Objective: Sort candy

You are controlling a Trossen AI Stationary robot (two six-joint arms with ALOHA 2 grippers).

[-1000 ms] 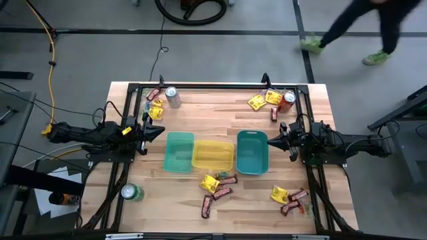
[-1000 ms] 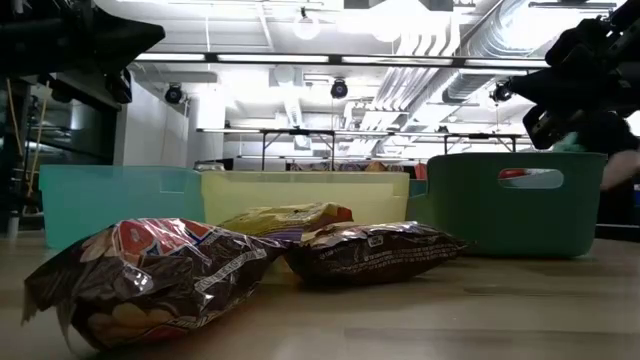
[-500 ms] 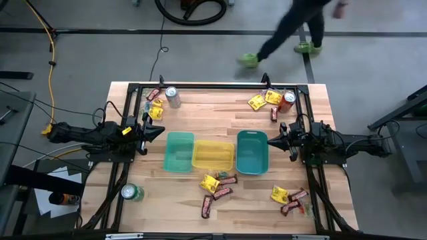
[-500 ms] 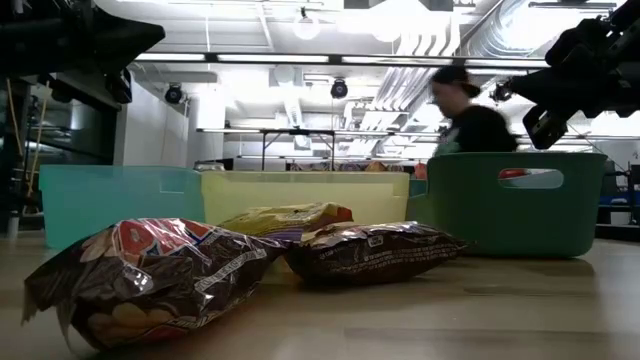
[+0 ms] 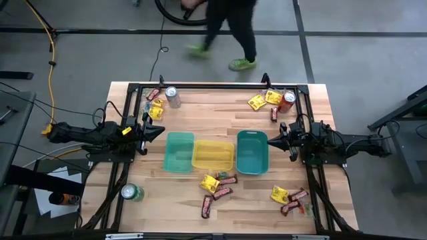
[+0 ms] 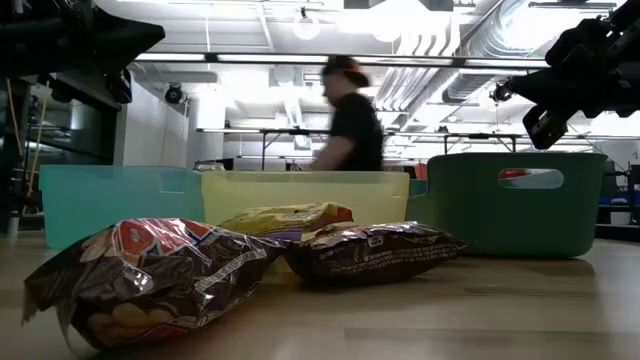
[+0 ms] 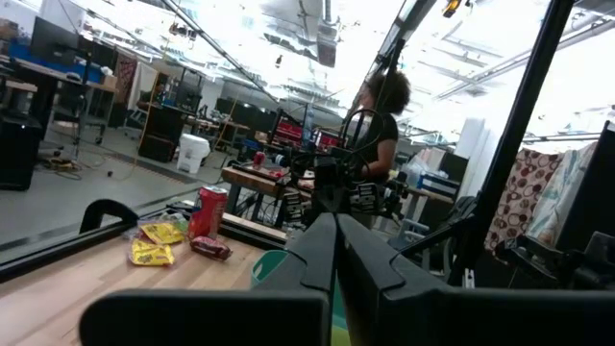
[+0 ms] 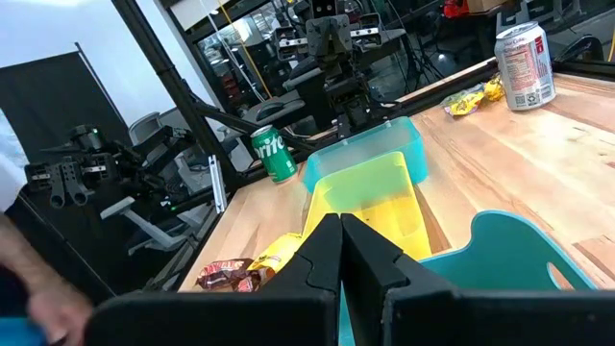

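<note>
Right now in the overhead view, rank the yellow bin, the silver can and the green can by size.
1. Yellow bin, clearly largest.
2. Silver can and green can look about equal; no ranking between them.

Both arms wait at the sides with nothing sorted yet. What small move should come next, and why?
Probably open the right end effector and lower it toward the candy in front of the bins: both end effectors are shut and empty, the left end effector farther away, and the yellow bin looks empty.
</note>
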